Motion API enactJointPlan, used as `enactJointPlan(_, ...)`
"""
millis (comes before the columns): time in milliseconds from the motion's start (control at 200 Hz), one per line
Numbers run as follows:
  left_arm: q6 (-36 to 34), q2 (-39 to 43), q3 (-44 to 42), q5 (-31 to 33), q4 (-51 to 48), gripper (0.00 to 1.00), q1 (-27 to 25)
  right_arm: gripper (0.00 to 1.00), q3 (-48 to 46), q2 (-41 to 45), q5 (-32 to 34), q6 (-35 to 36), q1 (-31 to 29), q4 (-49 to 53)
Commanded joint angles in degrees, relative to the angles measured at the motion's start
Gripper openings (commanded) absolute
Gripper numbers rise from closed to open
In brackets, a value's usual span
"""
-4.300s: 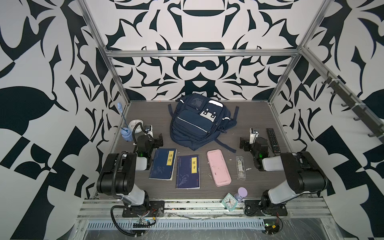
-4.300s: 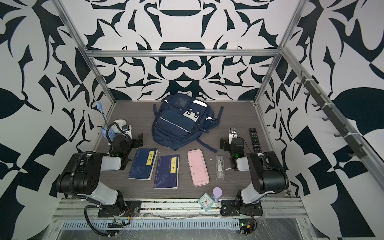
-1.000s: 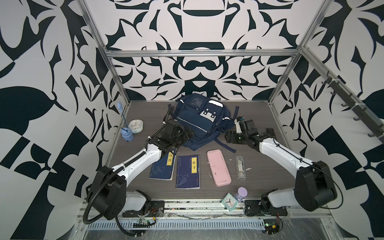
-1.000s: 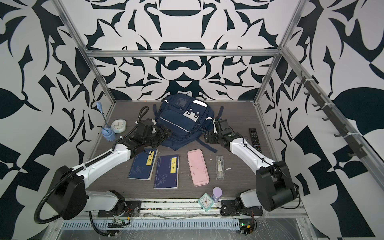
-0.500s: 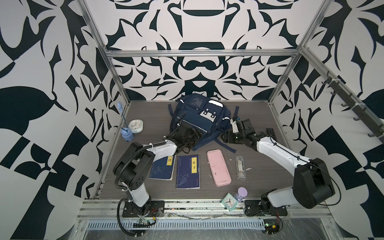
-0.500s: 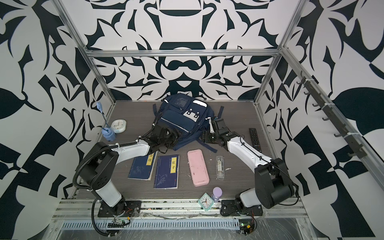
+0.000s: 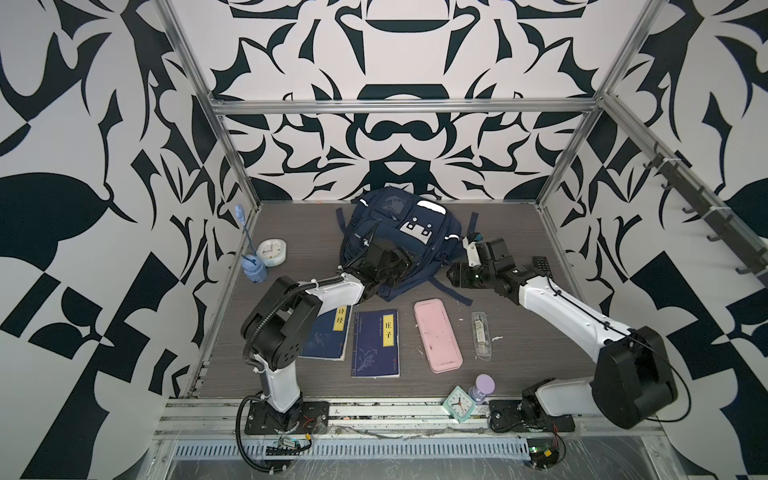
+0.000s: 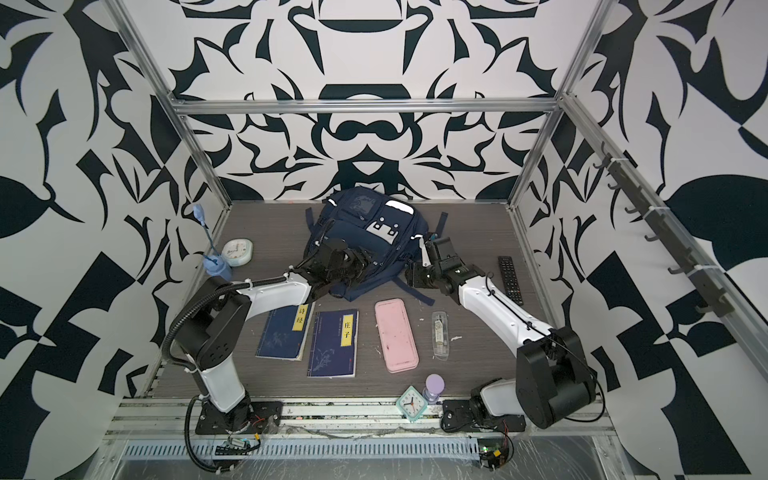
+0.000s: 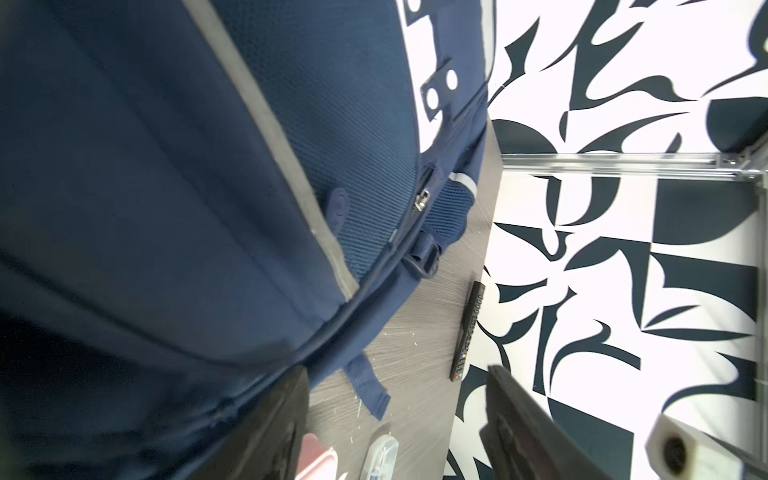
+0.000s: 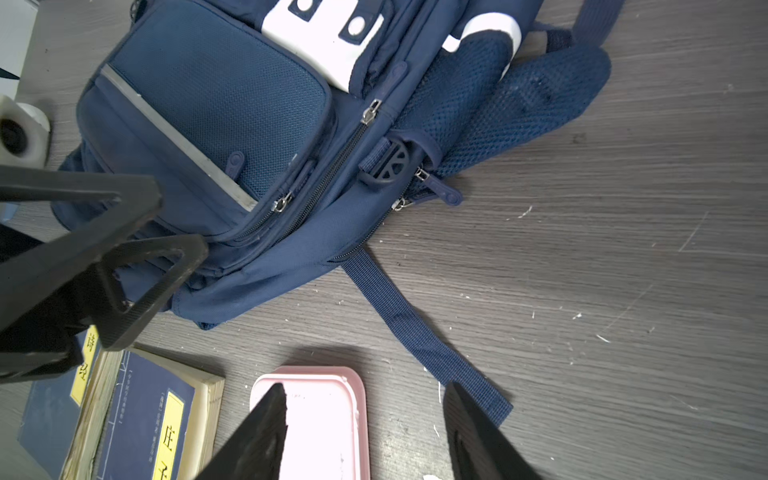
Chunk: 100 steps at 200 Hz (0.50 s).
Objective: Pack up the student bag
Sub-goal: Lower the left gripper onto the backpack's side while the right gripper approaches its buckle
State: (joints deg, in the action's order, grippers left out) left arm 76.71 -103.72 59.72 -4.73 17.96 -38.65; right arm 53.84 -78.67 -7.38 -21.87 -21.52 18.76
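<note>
The student bag [image 7: 399,232] [image 8: 365,232] is a navy backpack lying flat at the back middle of the table, its zips shut in the right wrist view [image 10: 232,124]. My left gripper [image 7: 390,266] [image 9: 395,395] is open at the bag's near edge, one finger against the fabric [image 9: 166,208] and nothing between the jaws. My right gripper [image 7: 457,276] [image 10: 365,415] is open and empty just off the bag's near right corner. It hangs over the table between the pink pencil case [image 10: 316,415] and a loose strap [image 10: 419,332].
Two blue books [image 7: 328,332] [image 7: 376,343], the pink pencil case [image 7: 437,336] and a clear pen case [image 7: 482,336] lie in a row in front of the bag. A remote [image 7: 542,266] lies right. A clock [image 7: 271,252] and blue fan [image 7: 253,270] stand left, a mint clock [image 7: 459,404] and purple bottle [image 7: 484,384] at the front edge.
My left gripper has slid right along the bag's near edge while its elbow dropped towards the table. My right gripper has just shifted slightly right, away from the bag's corner.
</note>
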Motion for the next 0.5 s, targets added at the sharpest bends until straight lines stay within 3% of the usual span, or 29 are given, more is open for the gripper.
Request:
enactJointPlan(0,1.07,-0.8,0.34,1.34,-1.65,0.7,-0.45,0.62,0.9,2.08,0.91,0.77,-0.29,0.67)
enactJointPlan(495,0.61,0.4,-2.17,3.14,-2.52,0.68,-0.5,0.58,-0.58,1.88,0.79,0.1,-0.32,-0.09)
